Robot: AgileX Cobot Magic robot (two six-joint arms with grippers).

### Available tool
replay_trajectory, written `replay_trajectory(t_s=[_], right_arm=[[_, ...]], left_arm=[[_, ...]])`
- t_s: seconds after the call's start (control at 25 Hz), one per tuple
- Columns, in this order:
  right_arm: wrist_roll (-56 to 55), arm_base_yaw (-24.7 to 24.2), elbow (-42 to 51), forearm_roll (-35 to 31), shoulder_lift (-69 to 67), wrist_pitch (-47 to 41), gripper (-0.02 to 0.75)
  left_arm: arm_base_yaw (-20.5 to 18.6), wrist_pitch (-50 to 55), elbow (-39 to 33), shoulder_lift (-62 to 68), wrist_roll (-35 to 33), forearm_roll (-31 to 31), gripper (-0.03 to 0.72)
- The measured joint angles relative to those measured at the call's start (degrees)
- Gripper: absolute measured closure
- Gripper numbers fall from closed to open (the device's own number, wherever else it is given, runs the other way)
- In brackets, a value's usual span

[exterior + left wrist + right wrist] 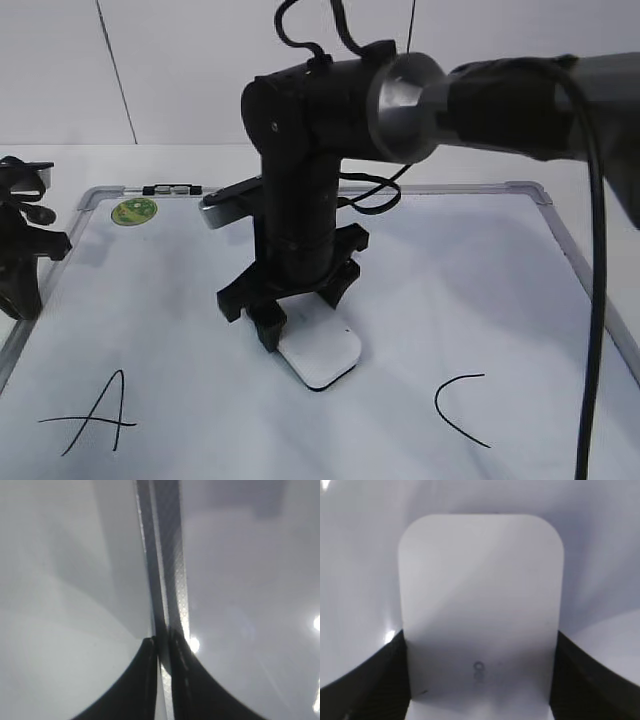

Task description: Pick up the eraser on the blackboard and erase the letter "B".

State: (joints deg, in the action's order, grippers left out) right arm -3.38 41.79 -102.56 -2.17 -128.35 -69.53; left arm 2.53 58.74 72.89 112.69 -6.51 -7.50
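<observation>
Gripping the eraser (480,605) between both fingers, the right tool (300,325) rests it on the whiteboard (480,290) — left tool (162,650) pinched narrow at 9 o'clock.

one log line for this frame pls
right gripper: shut on eraser | eraser: on whiteboard between A and C | B: not visible | left gripper: shut, idle

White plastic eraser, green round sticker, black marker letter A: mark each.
White plastic eraser (322,352), exterior view, top face.
Green round sticker (133,210), exterior view, centre.
Black marker letter A (100,412), exterior view, left stroke.

Plain white wall (180,70) behind, thin dark seams; white tabletop (590,170).
</observation>
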Motion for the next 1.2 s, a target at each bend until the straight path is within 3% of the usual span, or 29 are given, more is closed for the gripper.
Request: replay_trajectory(t_s=[0.28, 0.6, 0.88, 1.2], right_arm=[[0.2, 5.0, 0.0, -1.6, 0.0, 0.0, 0.210], [0.2, 4.6, 0.0, -1.1, 0.0, -0.1, 0.210], [0.4, -2.4, 0.0, -6.7, 0.0, -0.3, 0.211], [-1.1, -16.2, 0.0, -1.0, 0.0, -0.3, 0.211]], left_arm=[[0.0, 0.6, 0.0, 0.0, 0.1, 0.3, 0.655], [0.0, 0.8, 0.0, 0.0, 0.1, 0.5, 0.655], [0.0, 0.7, 0.0, 0.0, 0.1, 0.3, 0.655], [0.0, 0.7, 0.0, 0.0, 0.1, 0.3, 0.655]])
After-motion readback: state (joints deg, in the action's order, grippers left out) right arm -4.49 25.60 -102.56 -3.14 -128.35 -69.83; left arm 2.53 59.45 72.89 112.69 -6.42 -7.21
